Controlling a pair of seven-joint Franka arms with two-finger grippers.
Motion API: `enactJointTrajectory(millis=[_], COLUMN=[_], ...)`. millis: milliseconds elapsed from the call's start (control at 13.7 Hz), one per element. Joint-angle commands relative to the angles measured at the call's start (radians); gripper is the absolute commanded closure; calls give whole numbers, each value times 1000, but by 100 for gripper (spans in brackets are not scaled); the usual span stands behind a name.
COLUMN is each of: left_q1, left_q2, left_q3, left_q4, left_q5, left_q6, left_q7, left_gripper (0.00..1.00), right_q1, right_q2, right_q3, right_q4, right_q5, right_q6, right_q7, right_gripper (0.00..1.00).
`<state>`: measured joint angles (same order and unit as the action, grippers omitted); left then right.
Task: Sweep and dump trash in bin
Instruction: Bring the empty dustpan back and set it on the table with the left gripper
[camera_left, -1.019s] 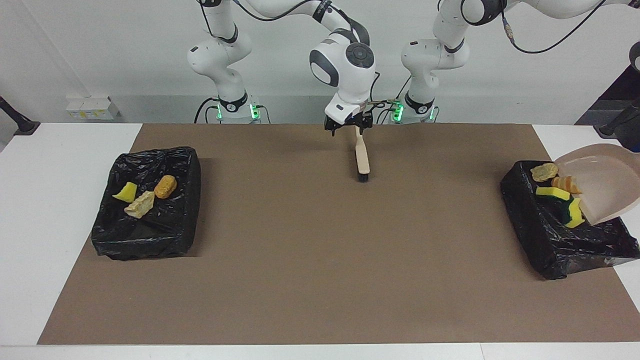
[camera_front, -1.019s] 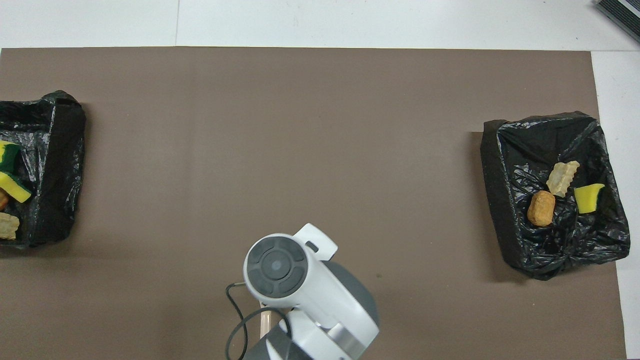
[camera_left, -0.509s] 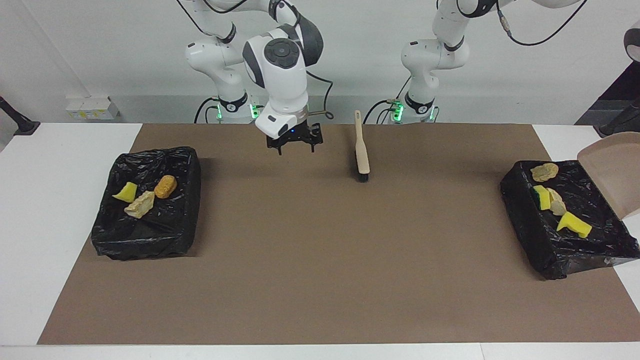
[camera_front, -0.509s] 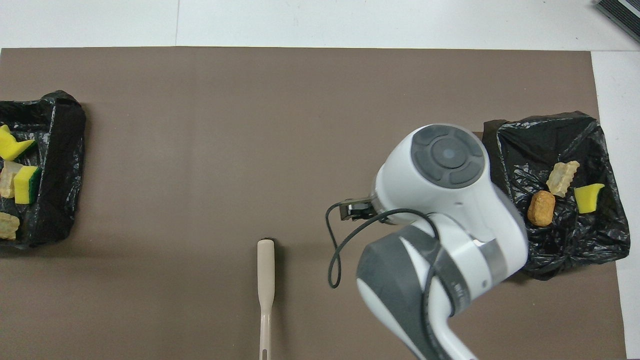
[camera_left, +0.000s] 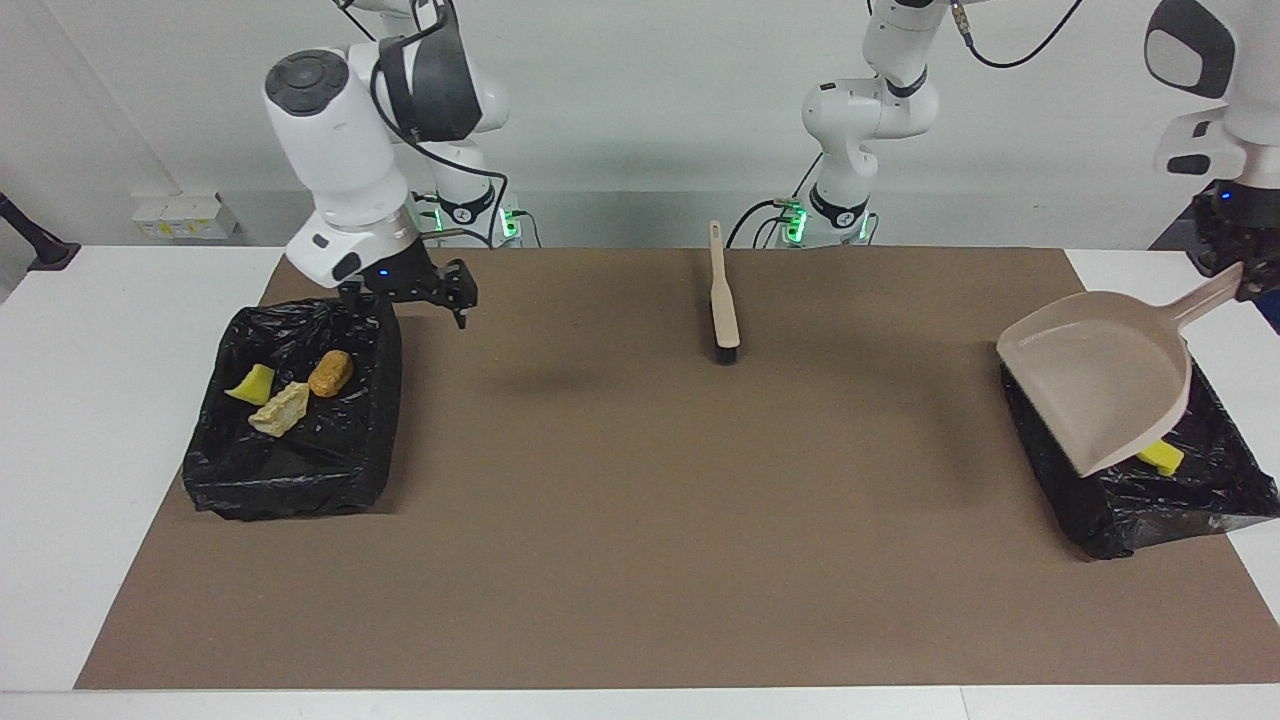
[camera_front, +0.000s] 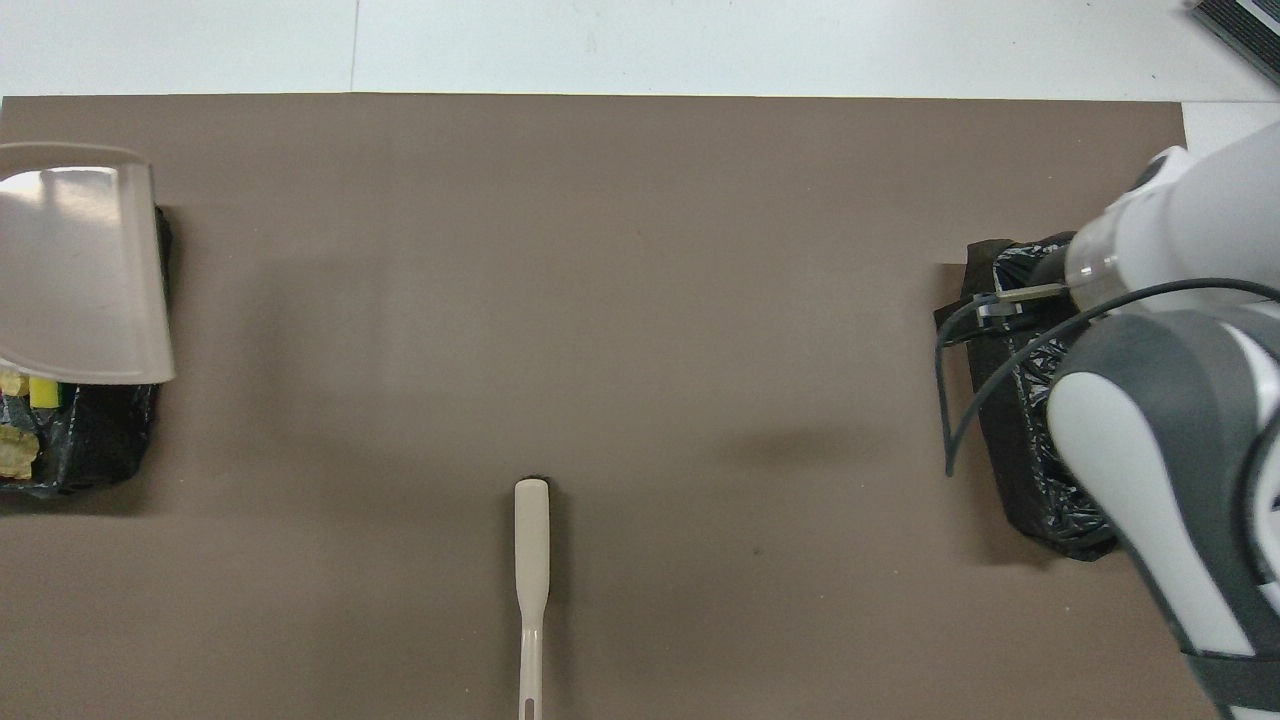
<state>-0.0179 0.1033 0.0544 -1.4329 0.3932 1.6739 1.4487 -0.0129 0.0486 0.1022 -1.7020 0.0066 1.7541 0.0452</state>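
A: Tools first: what is changing?

B: The right tool (camera_left: 412, 292) is swinging away from the brush (camera_left: 722, 300), jaws spread wide and empty, and is now hanging over the edge of the black-lined bin at the right arm's end (camera_left: 290, 420). The brush is lying alone on the brown mat (camera_left: 640, 520), handle toward the robots. The left tool (camera_left: 1228, 262) is clamped on the handle of the beige dustpan (camera_left: 1100, 385), which a second ago was tipped up over the bin at the left arm's end (camera_left: 1130, 500) and is now levelling out above it, empty.

A: Meaning for the task?

B: I judge the dump done. All the trash is lying in the two bins; none is showing on the bench. Three pieces are sitting in the right-end bin: a yellow sponge piece (camera_left: 250, 384), a beige chunk (camera_left: 280, 410), an orange-brown lump (camera_left: 330, 372).

A: And the views?

B: Facing, only one yellow sponge scrap (camera_left: 1160, 458) is peeking out under the pan. Overhead, pale chunks (camera_front: 14, 450) are also showing there, while the right arm is hiding its bin's contents.
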Motion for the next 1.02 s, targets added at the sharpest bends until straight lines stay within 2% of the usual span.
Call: enactJointTrajectory(millis=[0,146,291,509,655,800,946], left_q1=[7,-2,-11,-20,-98,-134,-177], left_q2=[4,9,18,55,107,148,174], left_q3=[-152,-232,-307,-425,-446,-449,-449], left_q4=[-30,-84,-136,-260,-311,-313,-360], left_q5=[-49,-127,-206,-259,-281,-281,-287], left_q6=[-60,-51,-16,163,278,308,404], left_q7=[-369,-662,-985,-1473,-1679,-1837,-1997], left_gripper=[100,100,100,100,100,100,100], right_q1=[-68,-87,-91,-75,-75,-73,-76], right_q2=[-22,-38,-42,-91,-96,-92,-88], right_q3=[7,-5,-48,-56,-50,-44,-45], right_q4=[31,33,77,12,7,15,19], right_q5=[-27,-14,-7,3,1,1,1], right_q6=[-48,-85,-123,-143,-139,-140,-140], right_q7=[-11,-1,-1,50,38,41,41], right_gripper=[0,0,0,0,0,0,0])
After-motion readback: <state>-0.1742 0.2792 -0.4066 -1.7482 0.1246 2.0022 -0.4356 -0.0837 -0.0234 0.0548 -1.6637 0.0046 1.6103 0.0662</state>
